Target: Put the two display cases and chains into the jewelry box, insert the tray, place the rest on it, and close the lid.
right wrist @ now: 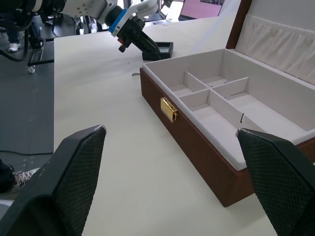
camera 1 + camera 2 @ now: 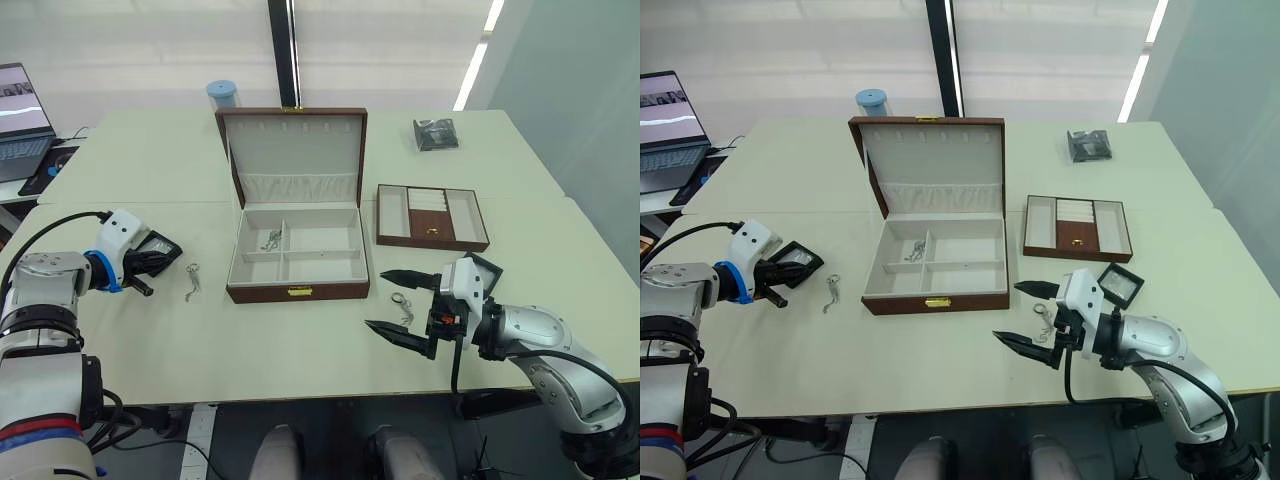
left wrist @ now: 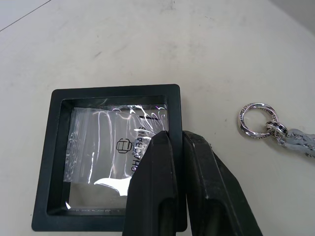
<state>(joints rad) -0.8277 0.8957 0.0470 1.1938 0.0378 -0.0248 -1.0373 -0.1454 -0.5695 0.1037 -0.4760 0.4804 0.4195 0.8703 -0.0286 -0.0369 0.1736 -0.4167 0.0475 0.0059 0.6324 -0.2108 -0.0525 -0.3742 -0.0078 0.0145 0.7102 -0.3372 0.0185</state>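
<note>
Left gripper [image 3: 170, 142] closed on the edge of one display case [image 3: 106, 157], one finger [image 3: 152, 187] on the clear window, the other on the black rim; case lying flat on the table [image 2: 300, 350]. Just beside these fingers, a chain [image 2: 192, 280] with a ring end. Further right, the jewelry box [image 2: 296, 262] with the lid [image 2: 292, 150] standing open and one chain [image 2: 271, 239] already inside. Beyond it, the tray [image 2: 432, 216], not yet inserted. Right gripper [image 2: 402, 307] spread wide, above another chain [image 2: 402, 301], with the second case [image 2: 1119, 284] close behind.

Risk, as a guess: thin grip on the rim could slip, so the case tilts or drops. Could also drag the nearby chain.
</note>
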